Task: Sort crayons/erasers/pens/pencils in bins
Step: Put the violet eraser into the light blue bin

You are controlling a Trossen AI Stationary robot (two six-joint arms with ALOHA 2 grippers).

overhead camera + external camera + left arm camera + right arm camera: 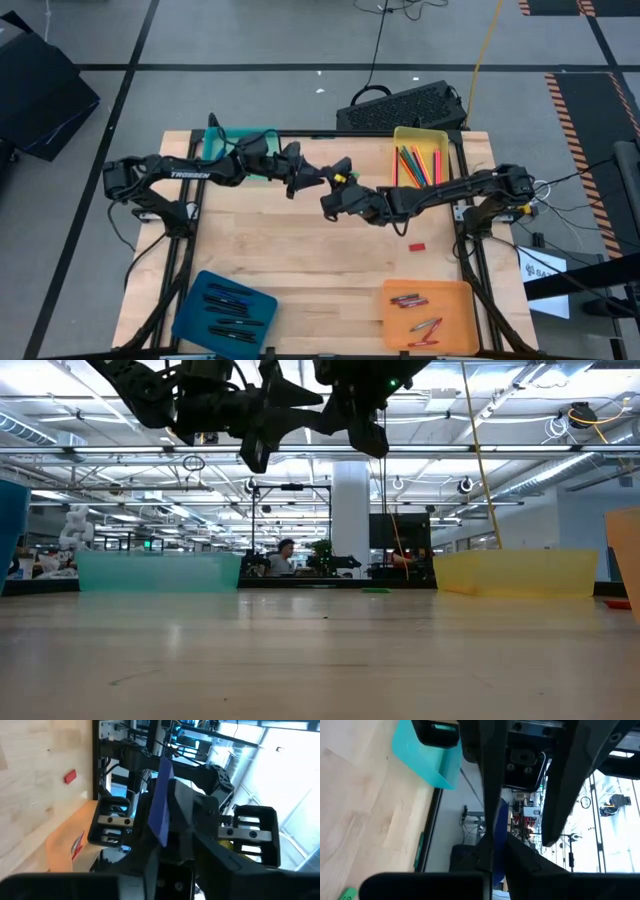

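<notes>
Teal bin (240, 142): at the table's (300, 260) far left edge; its contents cannot be made out.
Dark blue bin (190, 318): near left corner, dark pens (228, 305) lying inside.
Left gripper (305, 180): raised above the far middle of the table, tip to tip with the other gripper; whether it is gripping cannot be told.
Blue eraser (162, 800): held in the air, on edge, where the two grippers meet.
Right gripper (333, 198): reaching in from the right to the same spot; it is gripping the blue eraser.
Green eraser (351, 177): just beside the grippers.
Yellow bin (421, 133): far right, bright pencils (416, 165) inside.
Red eraser (417, 245): alone on bare wood, between the yellow and orange bins.
Orange bin (455, 295): near right corner, red crayons (410, 300) inside.
</notes>
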